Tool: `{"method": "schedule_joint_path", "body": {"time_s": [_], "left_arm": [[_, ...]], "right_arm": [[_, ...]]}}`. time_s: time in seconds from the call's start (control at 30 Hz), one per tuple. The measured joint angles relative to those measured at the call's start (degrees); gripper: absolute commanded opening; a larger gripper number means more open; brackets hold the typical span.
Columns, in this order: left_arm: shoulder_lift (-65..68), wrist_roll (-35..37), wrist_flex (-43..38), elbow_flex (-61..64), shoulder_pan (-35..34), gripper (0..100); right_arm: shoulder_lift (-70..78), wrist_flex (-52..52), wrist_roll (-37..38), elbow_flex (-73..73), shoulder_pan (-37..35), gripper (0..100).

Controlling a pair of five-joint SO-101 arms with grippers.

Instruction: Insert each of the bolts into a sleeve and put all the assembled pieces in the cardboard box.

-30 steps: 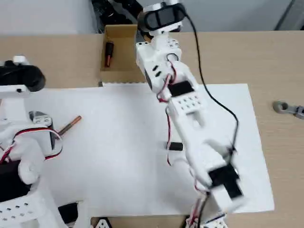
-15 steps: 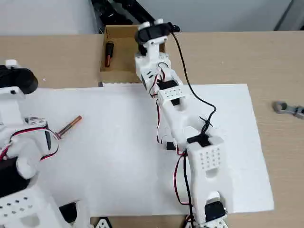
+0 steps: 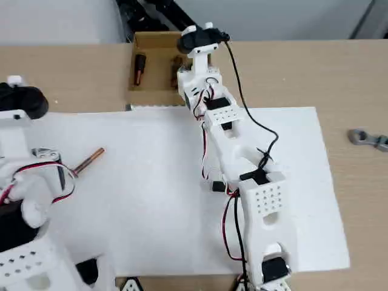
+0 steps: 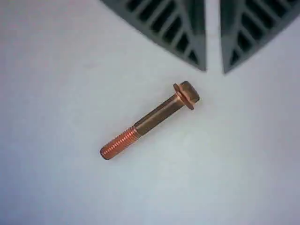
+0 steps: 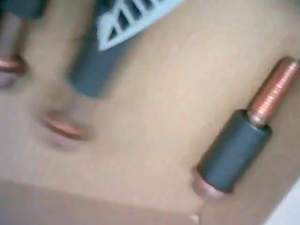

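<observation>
High: right gripper (image 3: 183, 65) at brown cardboard box (image 3: 154, 39), state cannot tell; black cylindrical sleeve (image 3: 217, 186) well apart from box.
L wrist: left gripper (image 4: 213, 69) agape by bare copper bolt (image 4: 149, 121).
R wrist: sleeved bolt (image 5: 234, 150) in box.
Est. one assy left.

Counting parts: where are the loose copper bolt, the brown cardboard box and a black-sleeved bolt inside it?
Loose copper bolt (image 4: 154, 117), left wrist view, mid-shank.
Brown cardboard box (image 3: 154, 40), high view, far wall.
Copper bolt in black sleeve (image 5: 233, 151), right wrist view, sleeve middle.
</observation>
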Motion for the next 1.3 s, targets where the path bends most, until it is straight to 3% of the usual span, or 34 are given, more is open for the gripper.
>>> {"method": "schedule_joint_path", "body": {"time_s": [0.23, 0.43, 0.57, 0.9, 1.13, 1.3], "left_arm": [[0.0, -1.14, 0.0, 0.0, 0.0, 12], [7.12, -4.66, 0.97, 0.35, -0.09, 11], [15.82, -6.07, 2.2, -0.7, -0.09, 11], [35.52, -25.49, 3.69, -3.25, -0.18, 11], [42.02, -38.15, -3.96, -3.25, -0.18, 11], [45.27, -47.21, -6.86, -3.25, -0.18, 11]], "right_arm": [[-6.51, 8.97, -2.02, -1.05, 0.09, 20.6], [-19.69, 21.8, -2.2, -1.05, -0.09, 0.0], [-26.9, 30.15, -2.2, -1.05, 0.0, 1.7], [-45.19, 55.47, -2.2, -1.05, -0.09, 0.5], [-57.23, 70.86, -2.2, -1.14, -0.09, 0.7], [-61.36, 76.4, -2.2, -1.32, -0.09, 0.8]]}}
